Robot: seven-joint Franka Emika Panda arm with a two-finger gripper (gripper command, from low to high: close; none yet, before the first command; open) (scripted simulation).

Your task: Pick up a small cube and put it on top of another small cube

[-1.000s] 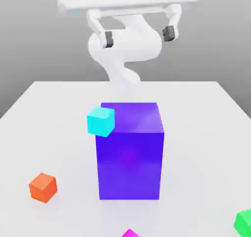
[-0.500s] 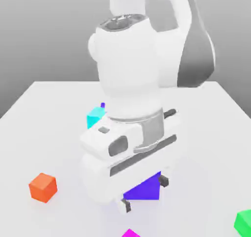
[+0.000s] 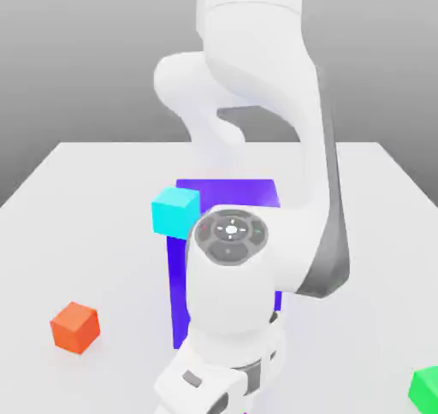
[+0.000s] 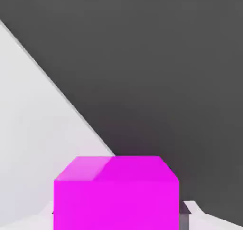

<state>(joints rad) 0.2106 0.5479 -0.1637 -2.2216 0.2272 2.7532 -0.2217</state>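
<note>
Here, magenta cube point(image 4: 116, 193) between the fingers point(image 4: 188, 214), grip state unclear.

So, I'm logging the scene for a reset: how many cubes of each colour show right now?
Cyan cube: 1
Orange cube: 1
Green cube: 1
Magenta cube: 1
Large purple block: 1
Total: 5

Exterior view faces arm point(image 3: 257, 147) across table point(image 3: 68, 190); hand view hugs magenta cube point(image 4: 116, 193), overlap seemingly table only.
</note>
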